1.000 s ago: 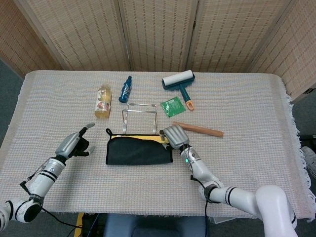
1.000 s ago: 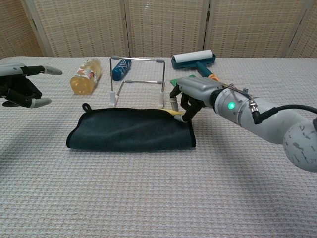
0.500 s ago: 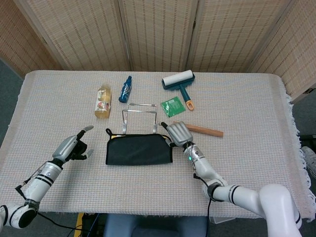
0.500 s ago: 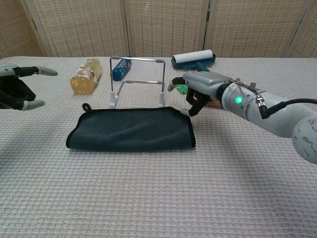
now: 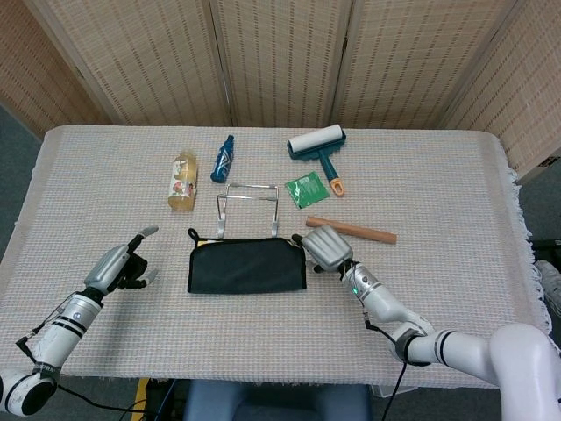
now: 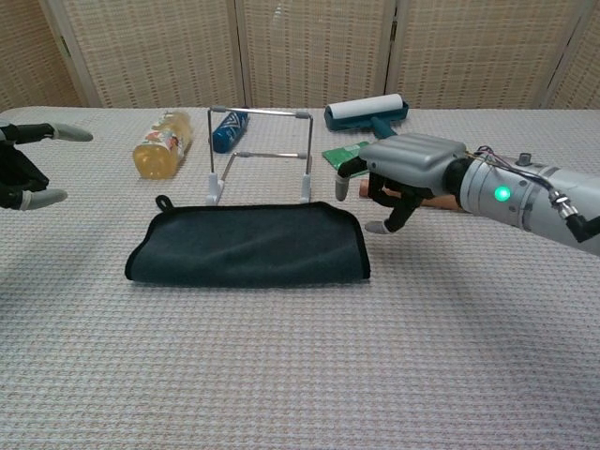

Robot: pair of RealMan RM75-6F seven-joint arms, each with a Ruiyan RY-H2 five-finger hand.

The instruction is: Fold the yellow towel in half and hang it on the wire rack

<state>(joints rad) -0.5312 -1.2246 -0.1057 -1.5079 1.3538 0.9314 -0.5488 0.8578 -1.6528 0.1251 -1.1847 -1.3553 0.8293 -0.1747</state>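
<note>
The towel [image 5: 246, 267] [image 6: 247, 246] lies folded on the table, its dark side up, just in front of the wire rack [image 5: 249, 207] [image 6: 260, 153]. Only a little yellow shows at its back left edge now. My right hand [image 5: 325, 248] [image 6: 403, 169] hovers just right of the towel's right end, fingers loosely curled and apart, holding nothing. My left hand [image 5: 123, 263] [image 6: 26, 164] hangs open well left of the towel, near the table's left side, fingers spread.
Behind the rack lie a yellow bottle [image 5: 182, 179], a blue bottle [image 5: 223, 159], a lint roller [image 5: 319, 148] and a green packet [image 5: 307, 189]. A wooden stick [image 5: 352, 230] lies right of the rack, behind my right hand.
My right hand let go of the towel's right corner and drew back to the right; only a sliver of the yellow edge still shows, at the left. My left hand moved further left and nearer the table's front.
</note>
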